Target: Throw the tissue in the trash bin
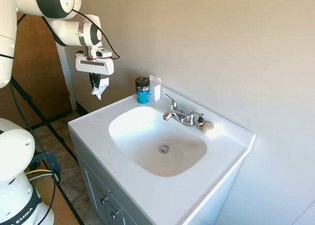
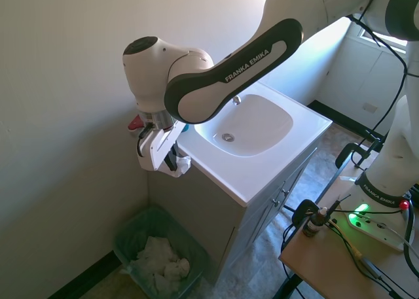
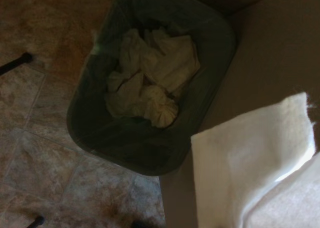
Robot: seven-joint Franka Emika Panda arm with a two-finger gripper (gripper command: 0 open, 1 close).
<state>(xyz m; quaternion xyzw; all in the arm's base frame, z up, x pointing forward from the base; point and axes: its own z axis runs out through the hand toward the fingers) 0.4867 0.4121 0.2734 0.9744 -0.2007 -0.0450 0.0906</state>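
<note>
White, crumpled tissue [image 1: 100, 88] hangs pinched between the fingers [image 1: 94, 80] — above the green, paper-filled trash bin [image 2: 131, 228].

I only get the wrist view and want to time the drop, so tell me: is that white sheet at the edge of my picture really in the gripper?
Observer: Yes. The second exterior view shows the gripper shut on the tissue, which hangs below the fingers.
Operator: Where am I relative to the sink?
Observer: Off its side, past the counter edge of the white vanity, above the floor.
Operator: And the bin?
Observer: The trash bin stands on the floor against the wall, below the gripper, and already holds crumpled white paper.
</note>
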